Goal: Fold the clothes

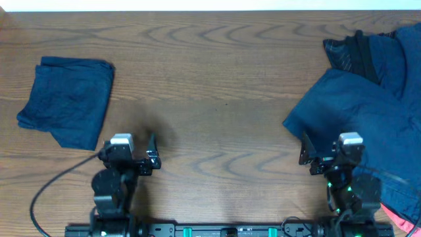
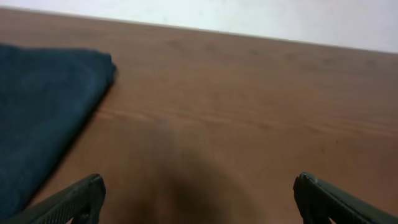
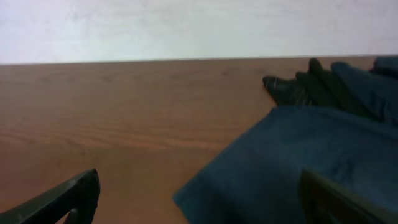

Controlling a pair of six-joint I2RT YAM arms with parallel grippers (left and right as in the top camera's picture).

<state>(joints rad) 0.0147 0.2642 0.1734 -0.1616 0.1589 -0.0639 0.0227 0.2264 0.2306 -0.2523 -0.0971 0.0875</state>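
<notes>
One piece of the clothes, dark navy, lies folded into a rough square at the table's left; its right edge also shows in the left wrist view. A loose heap of navy clothes covers the right end and fills the right half of the right wrist view. My left gripper sits near the front edge, right of the folded piece, open over bare wood. Well above the table at the front right, the right gripper is open and empty, with the heap's near corner lying below and ahead of its fingers.
The wooden table is brown with a white wall behind. A darker, black-banded garment tops the heap at the back right. A pink-red bit shows at the front right corner. A black cable runs from the left arm.
</notes>
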